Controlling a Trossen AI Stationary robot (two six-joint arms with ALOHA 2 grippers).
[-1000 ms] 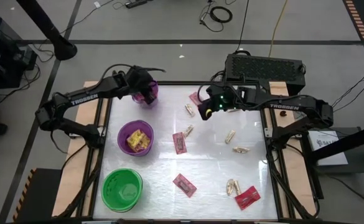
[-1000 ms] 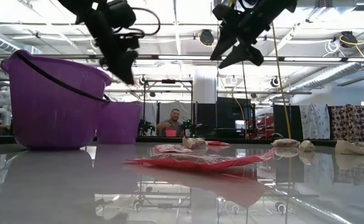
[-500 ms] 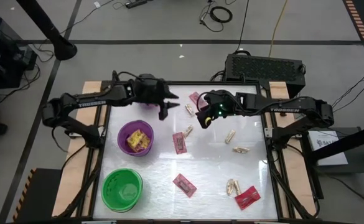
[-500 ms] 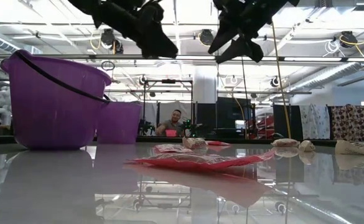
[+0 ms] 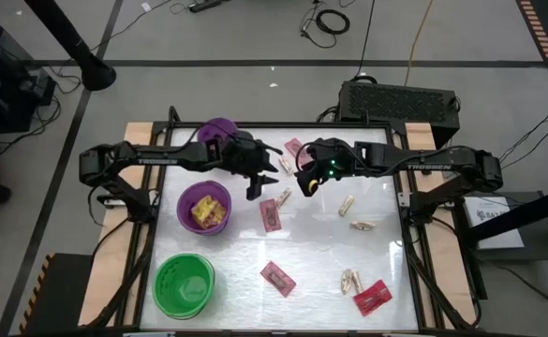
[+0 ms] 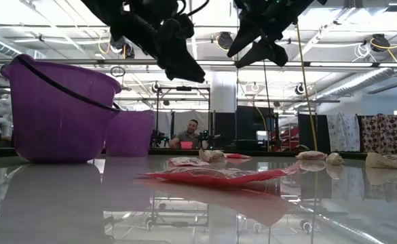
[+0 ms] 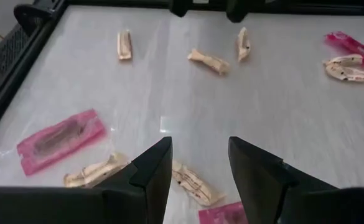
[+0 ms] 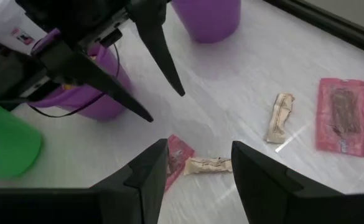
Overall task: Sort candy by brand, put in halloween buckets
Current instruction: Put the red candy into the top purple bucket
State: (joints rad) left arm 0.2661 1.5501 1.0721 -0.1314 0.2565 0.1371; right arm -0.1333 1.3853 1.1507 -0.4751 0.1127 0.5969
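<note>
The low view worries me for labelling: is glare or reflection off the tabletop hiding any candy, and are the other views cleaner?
Low view: the table mirrors the room, and the pink packet doubles as a reflection beneath itself; the far tan pieces look small and soft. High view: a pale sheen crosses the table's middle, candy still readable. Left wrist view: one small bright glint, tan pieces sharp.

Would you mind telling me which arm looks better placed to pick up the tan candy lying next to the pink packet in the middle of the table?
Probably the left. Its open gripper hangs just beside that tan candy and pink packet. The right gripper, also open, is close too, so the margin is small.
</note>
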